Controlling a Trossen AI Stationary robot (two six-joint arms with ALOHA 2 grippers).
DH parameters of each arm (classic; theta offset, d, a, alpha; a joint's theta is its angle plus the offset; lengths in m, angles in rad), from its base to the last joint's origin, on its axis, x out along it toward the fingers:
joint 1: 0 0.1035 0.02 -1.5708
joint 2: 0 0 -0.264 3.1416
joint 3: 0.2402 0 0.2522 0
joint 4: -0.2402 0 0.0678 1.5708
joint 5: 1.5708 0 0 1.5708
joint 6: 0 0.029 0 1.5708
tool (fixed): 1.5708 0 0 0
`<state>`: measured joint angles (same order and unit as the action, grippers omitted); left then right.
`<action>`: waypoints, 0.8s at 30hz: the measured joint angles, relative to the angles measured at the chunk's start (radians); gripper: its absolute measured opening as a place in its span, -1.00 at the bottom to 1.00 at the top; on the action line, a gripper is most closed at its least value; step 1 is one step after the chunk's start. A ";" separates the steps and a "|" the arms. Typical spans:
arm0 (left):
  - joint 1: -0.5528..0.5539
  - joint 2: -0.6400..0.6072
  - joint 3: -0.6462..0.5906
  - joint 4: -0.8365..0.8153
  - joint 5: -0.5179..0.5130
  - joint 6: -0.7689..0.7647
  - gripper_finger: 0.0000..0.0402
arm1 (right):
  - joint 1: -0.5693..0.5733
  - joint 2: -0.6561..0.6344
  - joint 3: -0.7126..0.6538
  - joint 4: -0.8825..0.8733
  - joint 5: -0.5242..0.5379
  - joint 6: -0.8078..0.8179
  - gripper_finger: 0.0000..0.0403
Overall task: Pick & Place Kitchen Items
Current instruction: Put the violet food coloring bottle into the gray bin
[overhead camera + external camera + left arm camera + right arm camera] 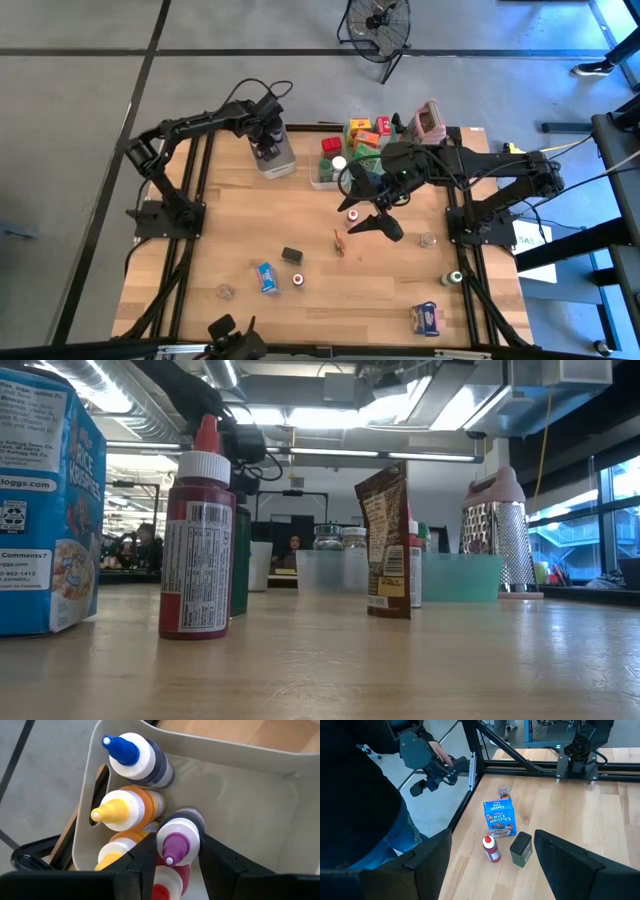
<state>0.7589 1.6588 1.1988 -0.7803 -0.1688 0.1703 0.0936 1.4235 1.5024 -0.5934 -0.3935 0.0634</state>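
Left gripper (175,865) sits inside the pale bin (283,160), its fingers narrowed around the purple-capped bottle (179,840), which stands beside the yellow-capped bottle (120,812) and blue-capped bottle (132,752); likely a bottle is being set among its kind or lifted out. Farther from that bin, the right gripper (378,222) hangs wide open and empty above the bench (240,220), to the right of the loose cereal box (499,817), red bottle (491,849) and dark tin (521,849), apparently ready to pick one.

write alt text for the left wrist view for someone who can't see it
The left gripper is opening around a purple-capped bottle inside a beige bin. Beside it stand a blue-capped bottle and yellow-capped bottles, with a red-capped bottle partly visible below.
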 joint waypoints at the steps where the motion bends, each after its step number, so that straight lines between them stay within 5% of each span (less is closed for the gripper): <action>1: 0.000 0.000 0.000 0.001 0.000 0.000 -0.37 | 0.002 0.000 0.000 0.000 0.000 0.000 0.42; 13: 0.000 0.000 0.000 0.018 0.003 0.000 -0.29 | 0.012 0.000 0.000 0.000 0.000 -0.016 0.42; 24: 0.000 0.000 0.000 0.021 -0.028 -0.002 0.01 | 0.012 0.000 0.000 -0.007 0.000 -0.027 0.42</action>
<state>0.7586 1.6588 1.1988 -0.7597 -0.1972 0.1684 0.1055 1.4235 1.5024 -0.6000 -0.3939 0.0364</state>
